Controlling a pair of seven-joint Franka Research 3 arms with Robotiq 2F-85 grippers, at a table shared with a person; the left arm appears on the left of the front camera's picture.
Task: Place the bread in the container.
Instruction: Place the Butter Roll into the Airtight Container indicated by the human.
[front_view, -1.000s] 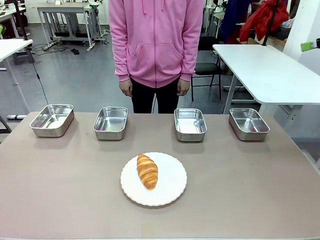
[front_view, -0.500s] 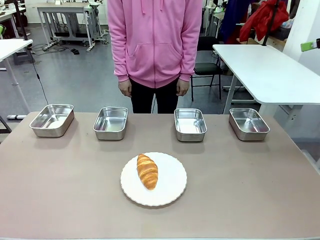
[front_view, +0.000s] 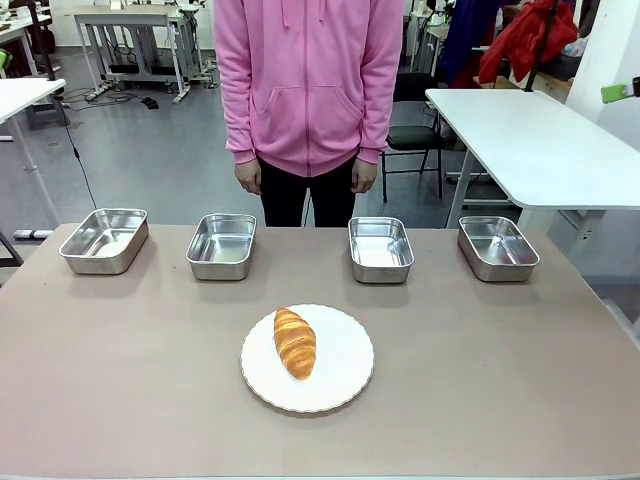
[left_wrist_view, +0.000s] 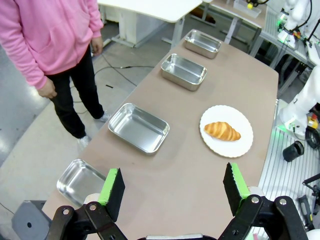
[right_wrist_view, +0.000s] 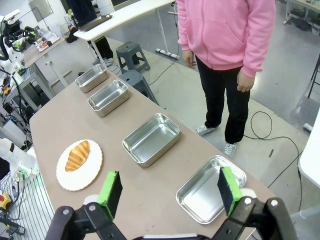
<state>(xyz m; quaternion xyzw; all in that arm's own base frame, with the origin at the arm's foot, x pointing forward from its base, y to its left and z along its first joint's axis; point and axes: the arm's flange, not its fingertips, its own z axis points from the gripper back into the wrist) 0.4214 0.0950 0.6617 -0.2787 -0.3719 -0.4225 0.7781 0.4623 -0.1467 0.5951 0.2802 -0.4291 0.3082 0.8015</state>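
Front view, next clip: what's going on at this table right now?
Nothing is being handled yet. The croissant lies on a round white plate near the middle of the table. Four stainless-steel trays, all empty, stand in a row along the far edge. A person in a pink hoodie stands behind them, hands down at the sides. The left gripper and the right gripper are both open and hold nothing, each up above one end of the table.
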